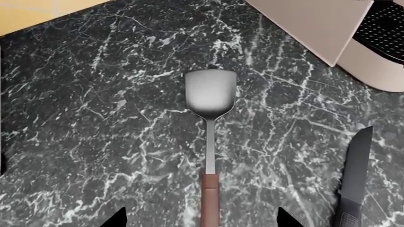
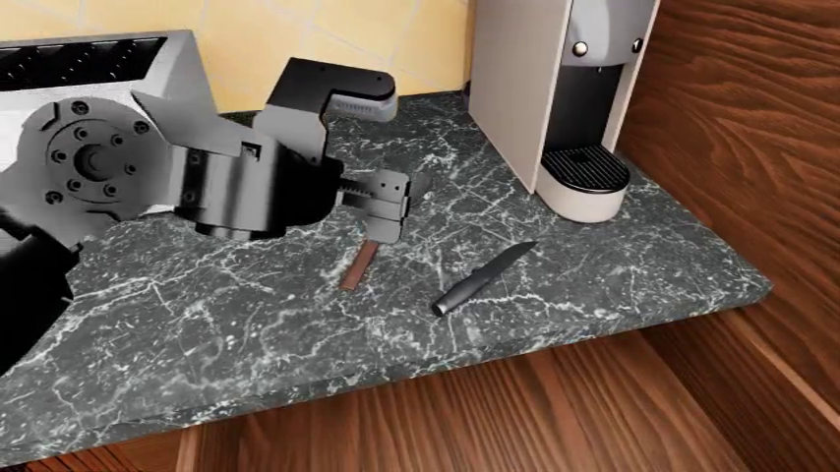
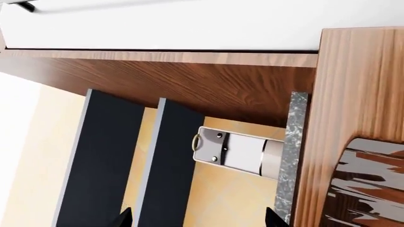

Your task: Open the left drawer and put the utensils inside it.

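The spatula (image 1: 210, 94) lies flat on the dark marble counter, grey blade away from me, and its brown handle (image 1: 209, 198) runs between my left gripper's (image 1: 203, 218) open fingertips. In the head view that gripper (image 2: 390, 221) hovers over the spatula, whose handle (image 2: 358, 265) sticks out below it. The dark-grey knife (image 2: 483, 278) lies apart to the right, also seen in the left wrist view as the knife (image 1: 355, 175). My right gripper (image 3: 197, 218) is open and empty, facing cabinets and wall. The left drawer cannot be made out.
A coffee machine (image 2: 565, 98) stands at the back right of the counter (image 2: 263, 324). A toaster (image 2: 79, 59) sits at the back left. A wooden side panel (image 2: 749, 128) rises at the right, and wooden cabinet fronts (image 2: 459, 413) lie below the counter's front edge.
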Robot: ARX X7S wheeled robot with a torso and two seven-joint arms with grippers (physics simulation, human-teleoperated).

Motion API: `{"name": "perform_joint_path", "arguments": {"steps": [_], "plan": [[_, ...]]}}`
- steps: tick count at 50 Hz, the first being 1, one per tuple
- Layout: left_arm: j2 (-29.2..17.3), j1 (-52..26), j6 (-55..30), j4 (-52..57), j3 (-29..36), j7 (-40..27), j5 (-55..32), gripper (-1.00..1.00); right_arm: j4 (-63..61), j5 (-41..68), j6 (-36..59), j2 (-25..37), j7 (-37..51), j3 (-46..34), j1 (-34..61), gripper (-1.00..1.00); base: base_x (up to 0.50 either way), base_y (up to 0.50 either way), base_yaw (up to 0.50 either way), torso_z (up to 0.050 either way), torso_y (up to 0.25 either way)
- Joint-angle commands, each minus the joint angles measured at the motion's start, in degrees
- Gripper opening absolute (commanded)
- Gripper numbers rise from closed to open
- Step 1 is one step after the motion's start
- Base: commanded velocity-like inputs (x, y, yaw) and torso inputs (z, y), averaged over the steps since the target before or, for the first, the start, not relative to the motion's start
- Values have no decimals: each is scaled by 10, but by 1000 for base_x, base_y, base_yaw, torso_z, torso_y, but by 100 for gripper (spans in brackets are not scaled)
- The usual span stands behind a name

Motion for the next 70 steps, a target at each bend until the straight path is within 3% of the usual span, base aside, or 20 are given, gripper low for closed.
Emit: {"name": "perform_joint_path", "arguments": {"steps": [1,13,39,56,70], "plan": [[13,25,14,-31,16,49,44,100,6,-5,-3,4,-2,-5,3,100,0,0,0,0,0],[24,43,32,-55,27,83,78,100,7,-11,-3,4,-3,-5,6,100,0,0,0,0,0],[100,94,83,-185,72,195,164,100,21,-35,-12,9,-15,-19,16,100,0,0,0,0,0],[104,130,91,-181,75,191,159,100,20,-33,-13,10,-17,-22,13,100,0,0,0,0,0],[131,141,93,-257,93,231,179,100,30,-41,-18,13,-19,-26,19,100,0,0,0,0,0]]}}
